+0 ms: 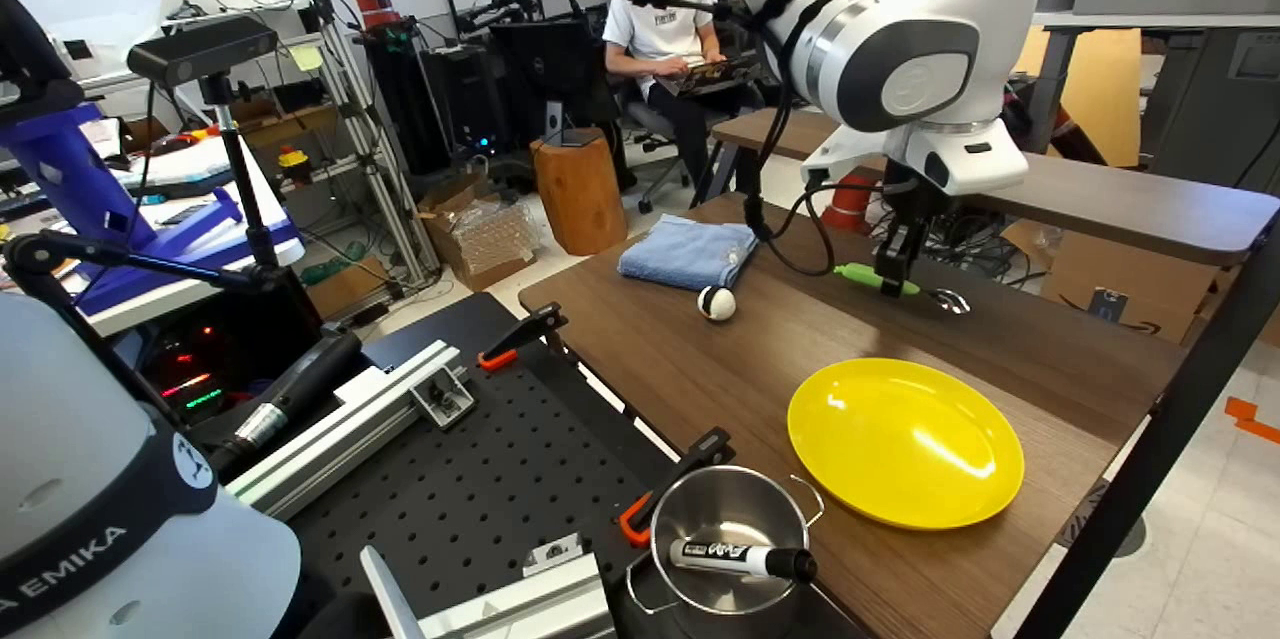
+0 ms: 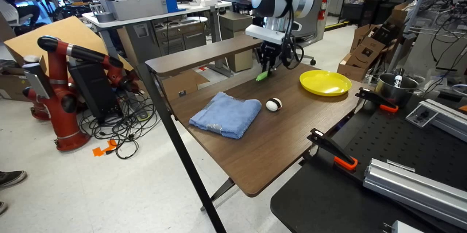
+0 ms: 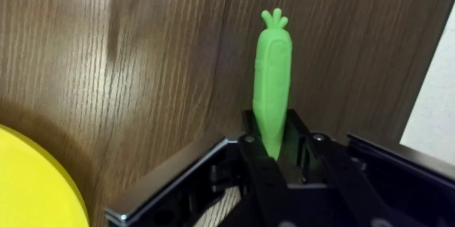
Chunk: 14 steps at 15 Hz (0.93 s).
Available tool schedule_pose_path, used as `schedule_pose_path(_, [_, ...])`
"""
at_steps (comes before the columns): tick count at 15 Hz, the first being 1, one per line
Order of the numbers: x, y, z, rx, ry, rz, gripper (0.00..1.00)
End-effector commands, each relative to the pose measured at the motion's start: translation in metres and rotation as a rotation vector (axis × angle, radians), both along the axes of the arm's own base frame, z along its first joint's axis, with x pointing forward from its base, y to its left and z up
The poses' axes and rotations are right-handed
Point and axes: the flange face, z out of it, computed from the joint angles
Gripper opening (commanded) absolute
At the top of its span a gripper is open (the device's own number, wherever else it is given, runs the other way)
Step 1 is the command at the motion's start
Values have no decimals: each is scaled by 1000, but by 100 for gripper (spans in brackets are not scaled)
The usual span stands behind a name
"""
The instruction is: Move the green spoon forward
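Observation:
The green spoon (image 1: 856, 273) has a lime-green handle and a silvery bowl end. It lies at or just above the tabletop, near the table's far edge in an exterior view. Its handle (image 2: 261, 76) also shows in an exterior view, with the bowl hidden there. In the wrist view the handle (image 3: 273, 74) points up the picture, with small leaf-like tips at its end; the bowl end is hidden by the gripper. My gripper (image 3: 270, 118) has one finger on each side of the handle and is shut on it. The gripper (image 1: 892, 287) points down, around the middle of the spoon.
A yellow plate (image 1: 900, 444) lies on the wooden table (image 1: 680, 369). A white ball with a dark band (image 1: 716, 303) sits beside a folded blue towel (image 1: 690, 252). A metal pot (image 1: 690, 509) holding a marker (image 1: 730, 557) stands by clamps (image 1: 690, 474) at the table's side.

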Motion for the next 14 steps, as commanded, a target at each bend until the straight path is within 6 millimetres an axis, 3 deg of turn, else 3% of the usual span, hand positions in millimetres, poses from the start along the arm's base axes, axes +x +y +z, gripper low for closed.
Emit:
schedule_pose_path(1, [6,7,-12,-48,11,-2,6])
schedule_pose_path(5, [7,13,-21,-69,27,9,6])
schedule_pose_path(6, [7,14,-20,-73,30,13,48])
schedule_pose_path(8, [7,15,-19,-72,32,27,56])
schedule_pose_path(14, [2,23,-19,-81,35,70,99])
